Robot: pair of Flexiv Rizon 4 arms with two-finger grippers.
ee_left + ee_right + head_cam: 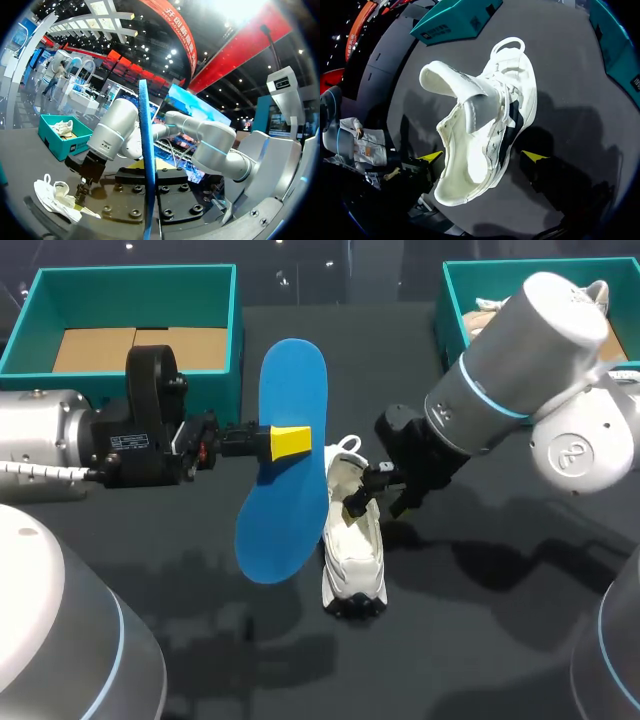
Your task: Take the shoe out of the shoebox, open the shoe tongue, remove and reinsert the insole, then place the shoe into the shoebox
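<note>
My left gripper (pixel 291 441) is shut on a blue insole (pixel 285 455) and holds it upright, well above the table. In the left wrist view the insole (pixel 146 165) shows edge-on between the fingers. The white shoe (pixel 353 540) lies on the dark table just right of the insole, its tongue (pixel 452 82) pulled up and out. Over the shoe hangs my right gripper (pixel 378 502), open. In the right wrist view its yellow fingertips (pixel 432 156) stand wide apart on either side of the shoe (pixel 485 130) without gripping it. The teal shoebox (pixel 135 280) stands at the back left.
A second teal box (pixel 460 290) at the back right holds another white shoe. Flat cardboard lines the floor of the left shoebox. Both boxes sit close to the table's far edge, behind the arms.
</note>
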